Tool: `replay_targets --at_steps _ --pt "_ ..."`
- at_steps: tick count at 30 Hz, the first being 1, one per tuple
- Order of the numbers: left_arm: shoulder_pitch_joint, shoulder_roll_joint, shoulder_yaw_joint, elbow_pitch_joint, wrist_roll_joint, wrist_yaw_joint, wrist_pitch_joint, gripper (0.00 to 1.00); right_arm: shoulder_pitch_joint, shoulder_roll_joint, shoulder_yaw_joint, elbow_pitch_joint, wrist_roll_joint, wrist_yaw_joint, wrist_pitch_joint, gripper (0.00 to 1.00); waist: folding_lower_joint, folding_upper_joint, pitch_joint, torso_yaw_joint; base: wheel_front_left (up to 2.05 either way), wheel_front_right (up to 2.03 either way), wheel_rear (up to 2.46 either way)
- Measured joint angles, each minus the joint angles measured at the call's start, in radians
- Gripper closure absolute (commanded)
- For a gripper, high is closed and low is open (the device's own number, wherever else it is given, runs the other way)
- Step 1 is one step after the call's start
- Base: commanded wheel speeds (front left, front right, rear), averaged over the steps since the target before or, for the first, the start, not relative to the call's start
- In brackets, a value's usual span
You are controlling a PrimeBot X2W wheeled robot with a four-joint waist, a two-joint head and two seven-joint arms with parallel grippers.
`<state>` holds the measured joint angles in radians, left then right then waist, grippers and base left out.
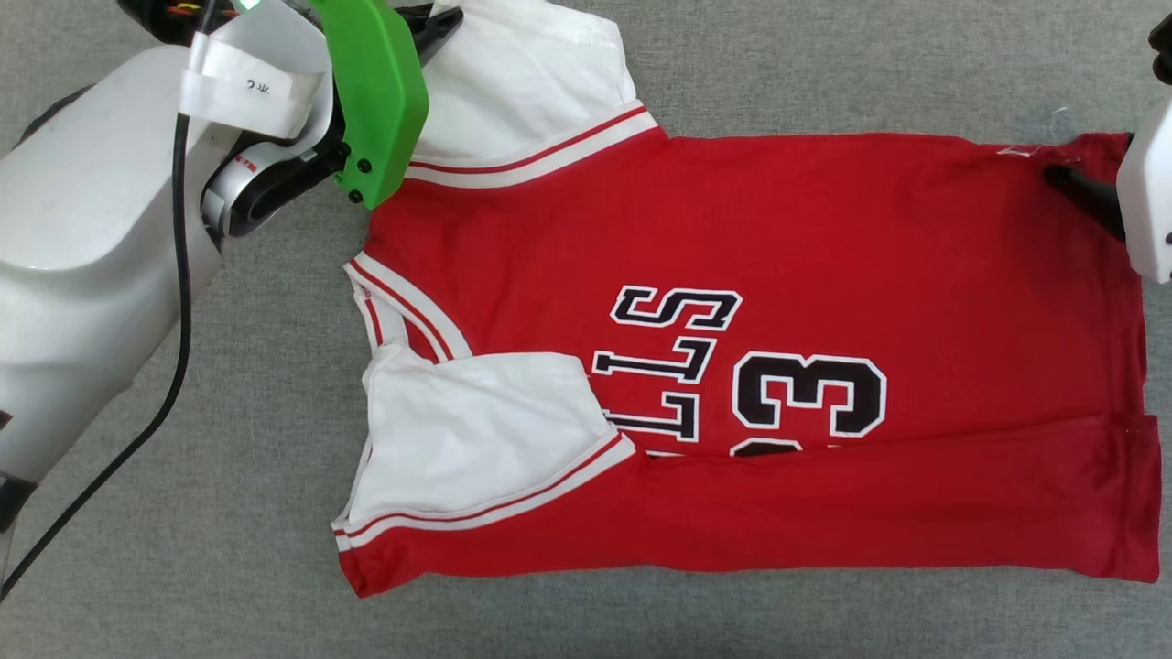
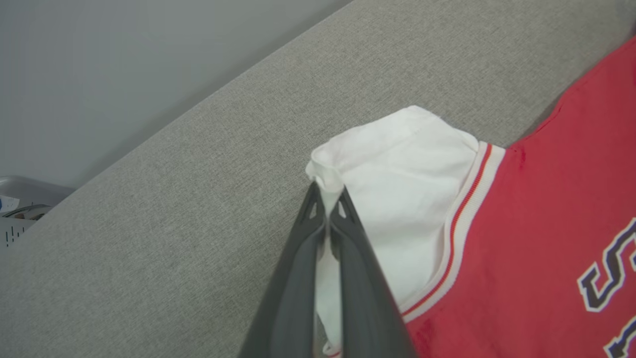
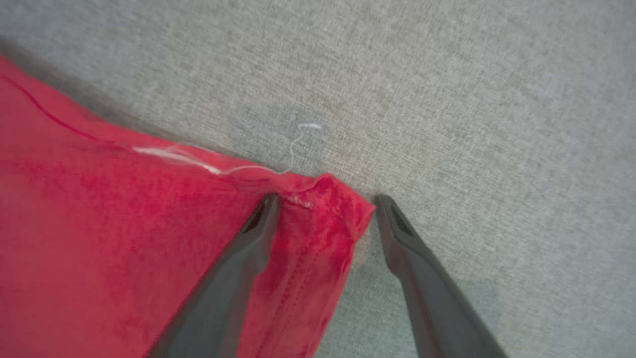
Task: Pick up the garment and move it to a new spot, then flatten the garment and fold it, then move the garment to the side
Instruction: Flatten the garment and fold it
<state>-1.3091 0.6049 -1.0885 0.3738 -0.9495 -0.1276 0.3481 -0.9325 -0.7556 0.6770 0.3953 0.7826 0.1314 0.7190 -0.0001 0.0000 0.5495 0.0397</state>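
lettering: the folded-up near edge of the garment covers the lowest letters and most of a second digit
left gripper: in the head view a green cover hides all but one dark tip, at the garment's far sleeve
far sleeve: top cut off by the head view's edge
right gripper: cut off by the head view's right edge (one dark finger shows) beside the garment's hem corner
hem corner: blurred in the right wrist view
pale items: at the garment's far edge by the hem corner, too small to identify
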Motion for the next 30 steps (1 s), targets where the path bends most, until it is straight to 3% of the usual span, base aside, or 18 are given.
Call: replay_targets --at_steps 1,2,11,19,30 --pt "0.000 0.000 0.000 0.002 0.000 0.000 -0.002 1.00 -0.004 -0.001 0.005 0.005 0.009 0.000 -0.013 0.93 0.0000 0.0000 -0.002 -0.001 0.00 0.00 0.00" --pt "0.000 0.001 0.000 0.005 0.000 0.000 -0.007 1.00 -0.005 -0.001 0.012 0.012 0.017 0.000 -0.027 1.00 0.0000 0.0000 -0.006 -0.003 0.00 0.00 0.00" --pt "0.042 0.014 -0.003 0.022 -0.002 0.000 -0.060 1.00 0.012 -0.004 0.052 0.038 0.051 0.000 -0.192 1.00 0.0000 0.0001 -0.071 -0.015 0.00 0.00 0.00" --pt "0.145 0.062 -0.011 -0.020 -0.021 0.013 -0.094 1.00 0.084 -0.022 0.078 0.018 0.072 0.000 -0.319 1.00 0.0000 0.0001 -0.164 -0.020 0.00 0.00 0.00" --pt "0.313 0.149 -0.038 -0.191 -0.029 0.100 -0.142 1.00 0.223 -0.030 0.067 -0.009 0.121 0.000 -0.471 1.00 0.0000 0.0001 -0.278 -0.016 0.00 0.00 0.00"
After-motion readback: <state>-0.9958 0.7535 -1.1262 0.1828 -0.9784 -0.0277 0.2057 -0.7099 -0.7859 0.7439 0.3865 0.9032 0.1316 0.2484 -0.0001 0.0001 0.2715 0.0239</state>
